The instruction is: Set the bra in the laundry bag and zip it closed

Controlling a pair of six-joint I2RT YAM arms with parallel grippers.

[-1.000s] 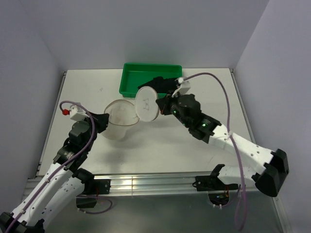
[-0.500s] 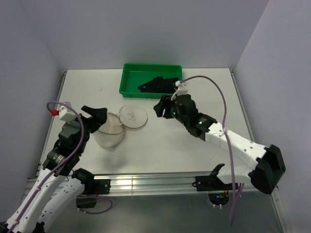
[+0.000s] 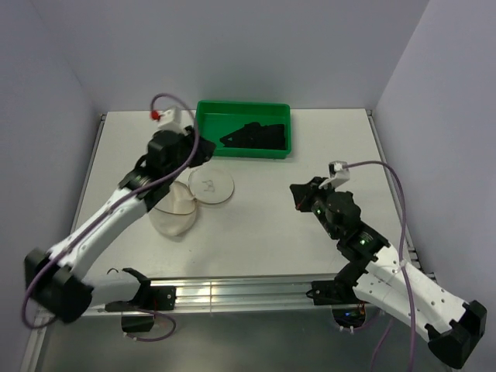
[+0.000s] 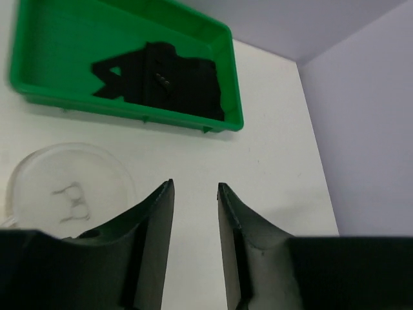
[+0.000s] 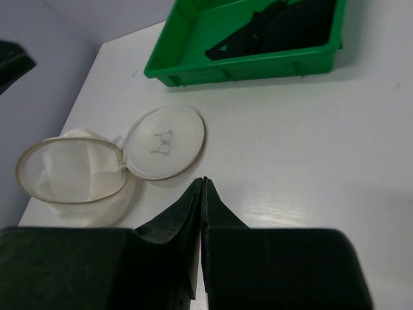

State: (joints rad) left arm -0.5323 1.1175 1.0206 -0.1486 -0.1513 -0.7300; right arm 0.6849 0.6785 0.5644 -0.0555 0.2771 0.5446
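The black bra [image 3: 254,135] lies in the green tray [image 3: 208,118] at the back; it also shows in the left wrist view [image 4: 174,81] and in the right wrist view [image 5: 284,22]. The white mesh laundry bag [image 3: 172,212] lies open on the table, its round lid [image 3: 211,185] flipped flat beside it; the right wrist view shows the bag [image 5: 71,171] and lid [image 5: 163,142]. My left gripper [image 3: 203,151] is open and empty, above the table between lid and tray. My right gripper [image 3: 298,198] is shut and empty, right of the bag.
The white table [image 3: 263,225] ends at a metal rail [image 3: 248,291] in front. Grey walls enclose the back and both sides. The tray's rim [image 4: 129,110] stands just ahead of my left fingers.
My left arm swung up from the bag's left side to near the tray. My right arm let go of the lid, now flat, and pulled back to the right.
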